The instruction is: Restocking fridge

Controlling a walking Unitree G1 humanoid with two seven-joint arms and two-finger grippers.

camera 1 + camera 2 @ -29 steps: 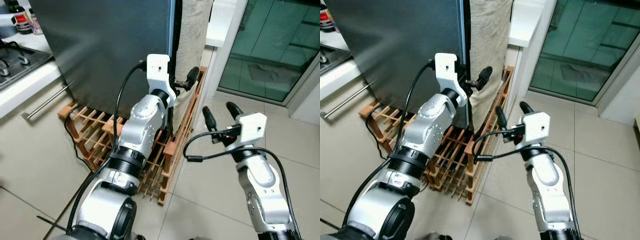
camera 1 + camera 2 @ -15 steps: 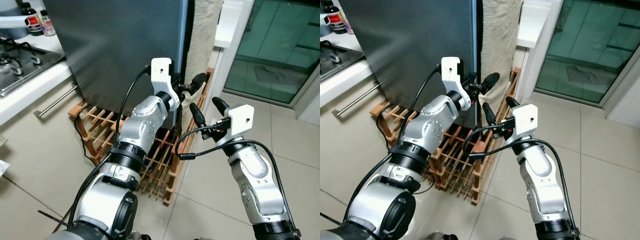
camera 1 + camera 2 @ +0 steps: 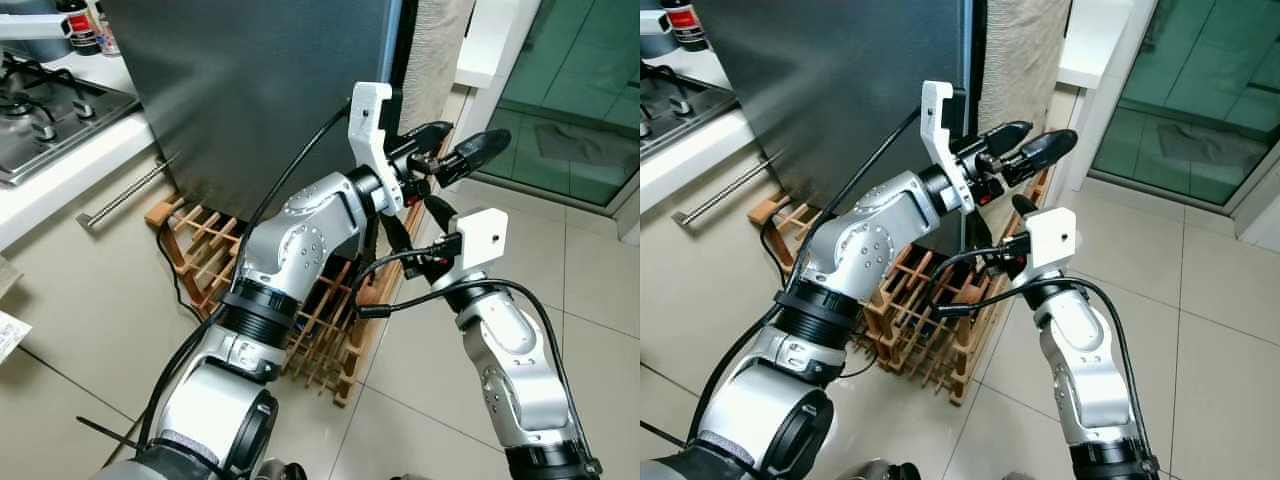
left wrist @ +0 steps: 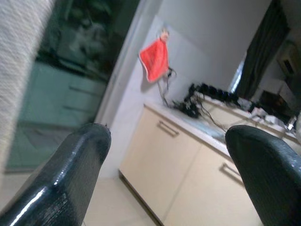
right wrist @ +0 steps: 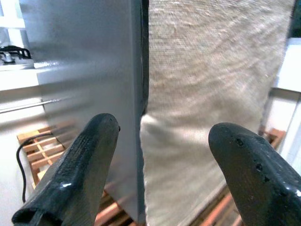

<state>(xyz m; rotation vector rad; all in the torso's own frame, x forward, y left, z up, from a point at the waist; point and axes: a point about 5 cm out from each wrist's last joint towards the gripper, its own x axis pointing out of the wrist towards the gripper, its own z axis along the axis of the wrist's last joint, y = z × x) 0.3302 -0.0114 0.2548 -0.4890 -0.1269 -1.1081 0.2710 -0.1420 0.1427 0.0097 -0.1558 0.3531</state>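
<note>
Fridge: tall dark-grey brushed-metal fridge [image 3: 260,90], door shut, standing on a low wooden lattice rack between the white table with the gas hob [image 3: 45,100] and a beige woven cloth [image 3: 1025,60] hanging along its right edge. Nothing to be stocked can be seen in either gripper or on the floor near the robot.

Left gripper [image 3: 1025,150]: raised beside the fridge's right front edge, 2 black fingers apart, nothing between them. Left wrist view looks past the fingers [image 4: 70,179] to pale cabinets and a red cloth [image 4: 156,60] on the far wall, so this gripper points away from the door, not at it. Judgement: it is clearing space or repositioning, not gripping.

Right gripper [image 3: 405,225]: lower, just under the left gripper, aimed at the fridge. Right wrist view shows its 2 fingers [image 5: 75,169] apart and empty, bracketing the dark vertical seam where the metal edge meets the beige cloth. Judgement: near the door edge, but not pulling it open.

Low wooden lattice rack [image 3: 200,260]: lies on the floor under the fridge, a black cable trailing across it; partly covered by both arms.

Hard to make out:
- no door handle visible; cannot tell where the door is meant to be gripped
- fridge top cut off by frame
- whether the cloth hangs on the fridge or on something behind it: cannot tell
</note>
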